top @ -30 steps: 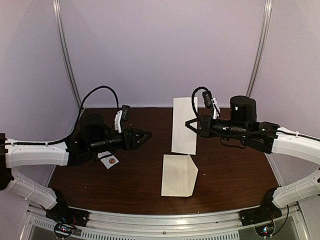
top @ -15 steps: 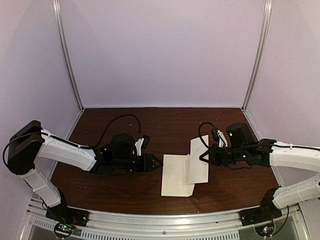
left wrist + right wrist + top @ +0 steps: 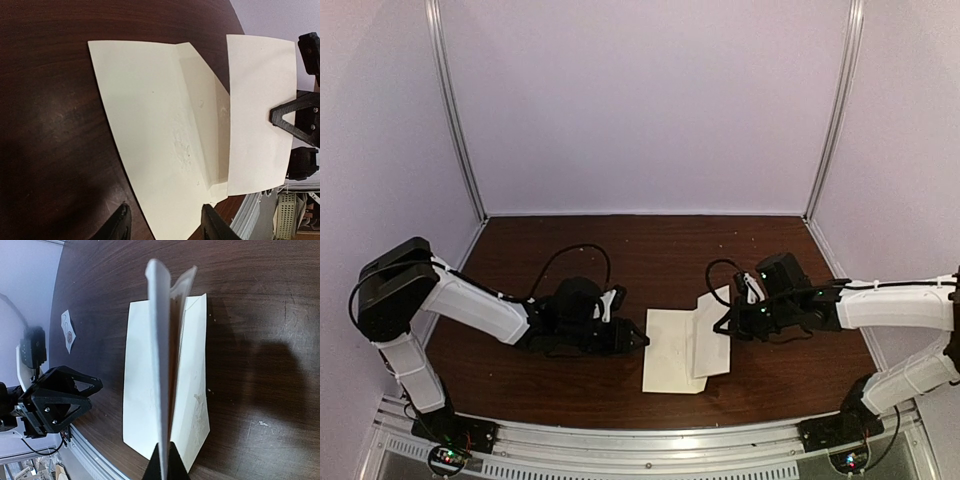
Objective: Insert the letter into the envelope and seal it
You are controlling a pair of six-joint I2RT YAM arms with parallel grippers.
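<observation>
The cream envelope [image 3: 670, 352] lies flat at the table's middle front, its flap [image 3: 200, 107] open toward the right. My right gripper [image 3: 722, 325] is shut on the white letter [image 3: 713, 335] and holds it low over the flap side. In the right wrist view the letter [image 3: 160, 360] stands edge-on between my fingers [image 3: 164, 467], above the envelope [image 3: 140, 385]. My left gripper [image 3: 642, 340] is open, low at the envelope's left edge. In the left wrist view its fingertips [image 3: 167, 225] straddle the near part of the envelope [image 3: 150, 130]; the letter [image 3: 257, 115] lies beyond.
A small white card with a round sticker [image 3: 68, 332] lies on the dark wooden table [image 3: 620, 250] to the left, behind the left arm. A metal rail [image 3: 640, 435] runs along the front edge. Lilac walls enclose the back and sides.
My left gripper has swung right and down to the envelope's left edge. My right gripper has carried the letter from the back of the table down onto the envelope's flap side.
</observation>
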